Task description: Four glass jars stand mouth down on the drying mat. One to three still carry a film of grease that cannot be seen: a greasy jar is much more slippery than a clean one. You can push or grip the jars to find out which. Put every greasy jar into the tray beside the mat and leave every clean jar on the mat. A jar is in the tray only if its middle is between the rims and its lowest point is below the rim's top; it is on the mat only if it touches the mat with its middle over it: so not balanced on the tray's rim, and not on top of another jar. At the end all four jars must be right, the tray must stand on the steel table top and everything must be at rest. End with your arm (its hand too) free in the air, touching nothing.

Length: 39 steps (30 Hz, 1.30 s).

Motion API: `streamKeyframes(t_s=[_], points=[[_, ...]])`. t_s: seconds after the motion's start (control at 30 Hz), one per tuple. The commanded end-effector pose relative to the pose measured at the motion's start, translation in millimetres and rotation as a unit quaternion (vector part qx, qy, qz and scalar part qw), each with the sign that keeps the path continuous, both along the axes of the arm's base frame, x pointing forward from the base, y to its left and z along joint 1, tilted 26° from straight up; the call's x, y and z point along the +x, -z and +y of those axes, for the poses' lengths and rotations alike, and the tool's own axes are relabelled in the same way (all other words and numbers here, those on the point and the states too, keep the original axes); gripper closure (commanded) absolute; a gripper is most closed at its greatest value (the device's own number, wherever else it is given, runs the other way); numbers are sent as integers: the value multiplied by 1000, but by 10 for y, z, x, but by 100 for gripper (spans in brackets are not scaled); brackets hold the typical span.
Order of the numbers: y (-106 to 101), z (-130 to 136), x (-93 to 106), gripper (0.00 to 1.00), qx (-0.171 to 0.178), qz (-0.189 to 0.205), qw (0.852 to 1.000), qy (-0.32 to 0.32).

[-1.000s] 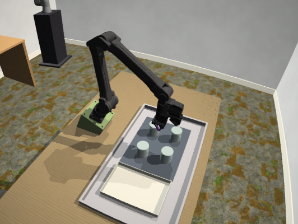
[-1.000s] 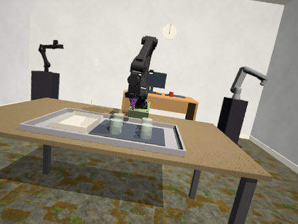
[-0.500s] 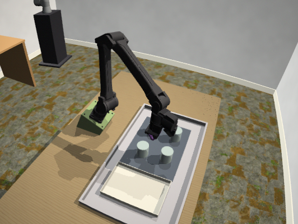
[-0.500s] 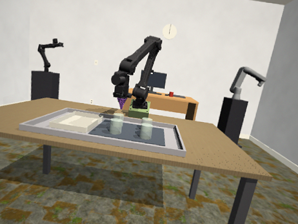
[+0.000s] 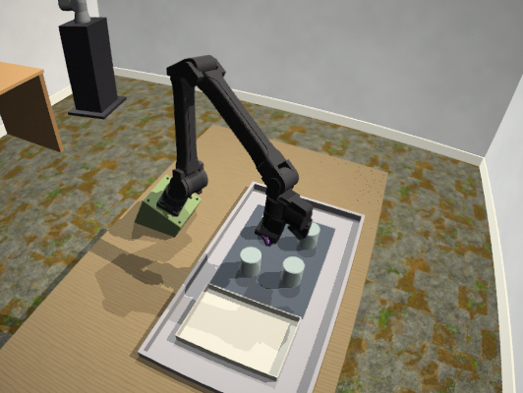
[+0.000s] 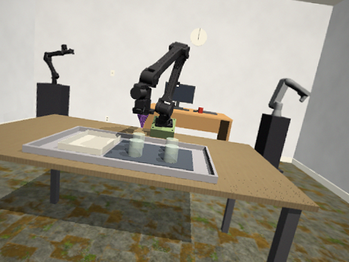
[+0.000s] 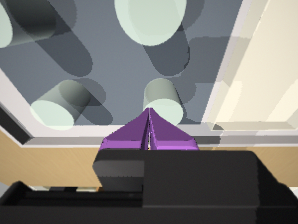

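Observation:
Four pale glass jars stand mouth down on the dark grey drying mat (image 5: 320, 259) (image 6: 183, 159) (image 7: 209, 22). In the top view three show: the front left jar (image 5: 250, 261), the front right jar (image 5: 293, 271) and the back right jar (image 5: 311, 236); the back left one is hidden behind my wrist. My gripper (image 5: 266, 241) (image 6: 140, 121) (image 7: 149, 112) is shut and empty, its purple fingers pressed together. It hovers just above the front left jar, at the mat's edge nearest the arm's base. The cream tray (image 5: 231, 329) (image 6: 89, 142) (image 7: 265, 60) beside the mat is empty.
Mat and tray lie on a rimmed steel table top (image 5: 341, 280) (image 6: 121, 163) on a wooden table. The arm's green base (image 5: 167, 211) stands to its left. The other jars show in the wrist view (image 7: 150, 20) (image 7: 57, 107).

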<state>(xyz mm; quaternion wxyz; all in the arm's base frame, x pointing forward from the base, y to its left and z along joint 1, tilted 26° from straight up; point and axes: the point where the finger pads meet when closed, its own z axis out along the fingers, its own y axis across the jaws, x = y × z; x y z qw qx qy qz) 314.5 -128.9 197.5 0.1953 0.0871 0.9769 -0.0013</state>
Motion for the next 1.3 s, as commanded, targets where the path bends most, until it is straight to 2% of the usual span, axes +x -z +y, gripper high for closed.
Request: streamKeyframes(t_s=[0.0, 0.4, 0.43, 0.73, 1.27], points=[[-248, -55, 173, 100, -13, -27, 999, -10], [-248, -55, 173, 100, -13, -27, 999, -10], [-376, -84, 270, 100, -13, -27, 999, -10], [-376, -84, 270, 100, -13, -27, 999, -10], [269, -122, 580, 100, -13, -27, 999, -10]])
